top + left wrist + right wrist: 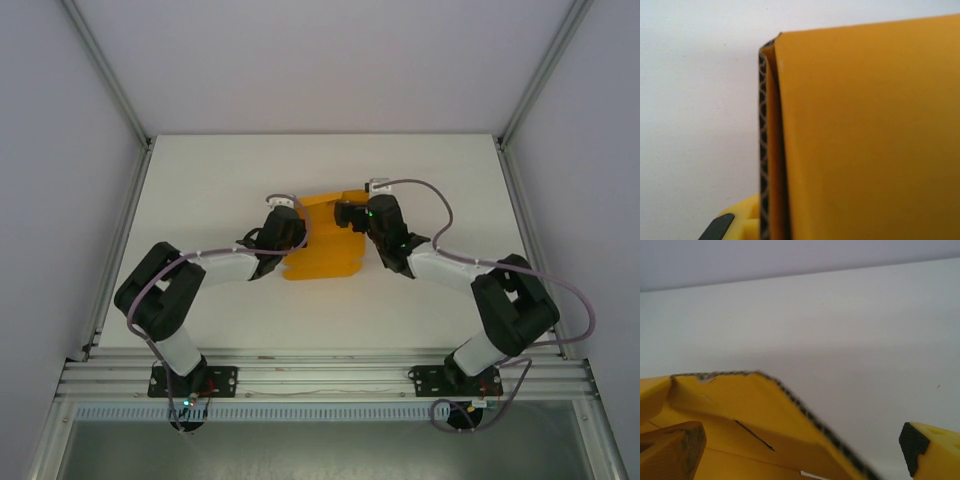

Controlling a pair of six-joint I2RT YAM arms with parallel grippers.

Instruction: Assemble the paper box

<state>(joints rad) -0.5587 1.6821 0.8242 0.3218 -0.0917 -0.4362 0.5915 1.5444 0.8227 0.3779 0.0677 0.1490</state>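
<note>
On white table (pixel 200 200), corrugated orange-yellow paper box (pixel 320 255), creased

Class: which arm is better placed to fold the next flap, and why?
Probably right: the right gripper stands open around a raised flap of the box, while the left gripper is shut on the box's edge, steadying it.

Looking down from above: the paper box (pixel 322 250), a partly folded orange-yellow sheet, lies on the white table (pixel 220 180) right between the two grippers. The left gripper (pixel 285 222) is pinched onto the card's left edge, and the sheet spreads away from its jaws toward the other arm. The right gripper (pixel 352 215) sits at the opposite upper corner, jaws spread, a raised flap right at them. The card's near end juts back toward the arm bases, clear of both sets of jaws.
</note>
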